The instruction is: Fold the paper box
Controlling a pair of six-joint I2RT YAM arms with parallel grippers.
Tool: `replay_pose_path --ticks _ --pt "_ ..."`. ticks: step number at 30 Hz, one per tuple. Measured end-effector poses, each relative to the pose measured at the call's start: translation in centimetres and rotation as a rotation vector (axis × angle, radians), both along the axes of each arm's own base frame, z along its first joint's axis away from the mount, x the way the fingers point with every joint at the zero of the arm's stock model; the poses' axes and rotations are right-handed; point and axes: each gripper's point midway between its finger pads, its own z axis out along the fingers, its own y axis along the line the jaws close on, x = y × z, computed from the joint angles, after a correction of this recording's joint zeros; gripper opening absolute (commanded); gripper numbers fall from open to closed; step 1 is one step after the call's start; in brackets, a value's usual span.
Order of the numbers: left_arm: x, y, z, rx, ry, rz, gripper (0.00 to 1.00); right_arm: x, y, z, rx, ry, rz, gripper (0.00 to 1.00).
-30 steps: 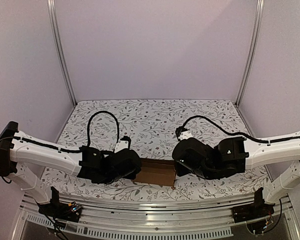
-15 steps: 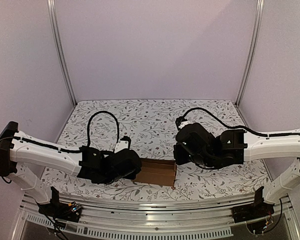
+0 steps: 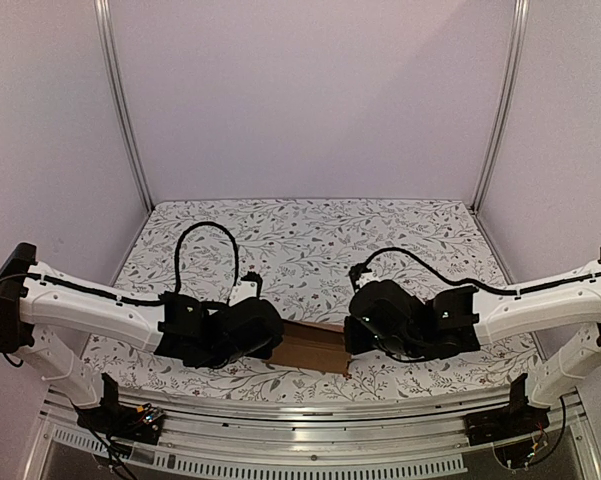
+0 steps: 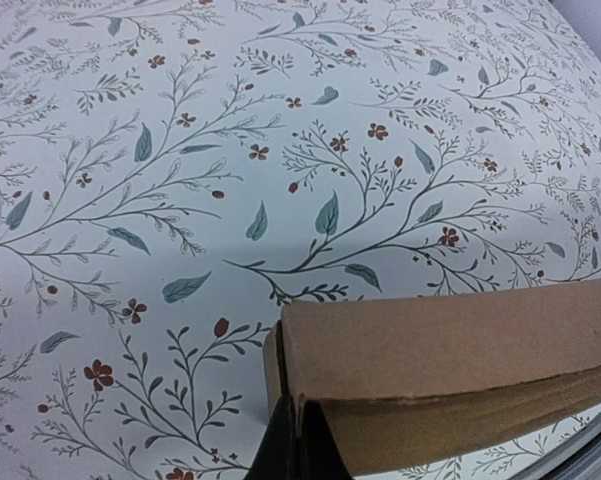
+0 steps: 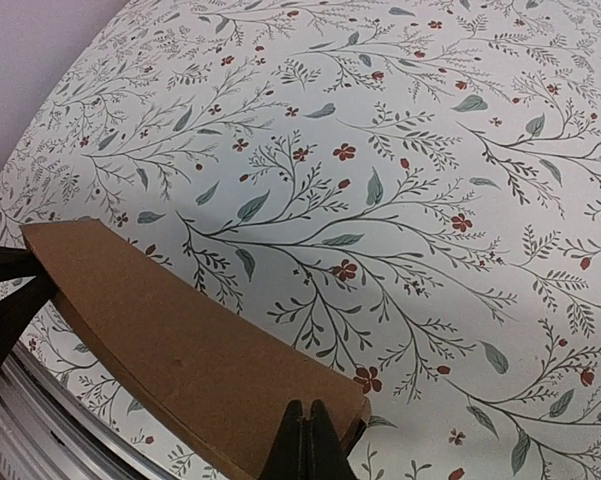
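The paper box (image 3: 315,347) is a shallow brown cardboard mailer with its lid not closed, lying near the table's front edge between my two arms. My left gripper (image 4: 300,445) is shut, its tips together against the near corner at the box's (image 4: 450,365) left end, right where a side flap edge shows. My right gripper (image 5: 305,440) is shut too, fingertips resting on top of the lid of the box (image 5: 180,335) near its right corner. From the top view both sets of fingers are hidden under the wrists.
A floral cloth (image 3: 310,245) covers the table. An aluminium rail (image 3: 310,410) runs along the near edge just in front of the box. Plain walls with metal uprights (image 3: 120,100) close in the sides and back.
The right arm rose, then dropped back down onto the box's right end, and its jaws closed. The left arm and the box have stayed put.
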Motion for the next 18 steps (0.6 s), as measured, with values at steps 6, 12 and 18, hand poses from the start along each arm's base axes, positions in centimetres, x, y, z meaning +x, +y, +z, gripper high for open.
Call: replay_pose_path --ticks 6,12,18 --pt "0.0 0.0 0.0 0.000 0.001 -0.001 0.00 -0.2 -0.4 0.8 0.010 -0.012 -0.012 0.30" --pt "0.0 0.0 0.0 0.002 0.002 -0.001 0.00 -0.5 -1.5 2.2 -0.035 -0.043 -0.001 0.48" --pt "0.0 0.0 0.0 0.002 0.002 -0.001 0.00 -2.7 -1.3 3.9 -0.027 -0.088 0.050 0.55"
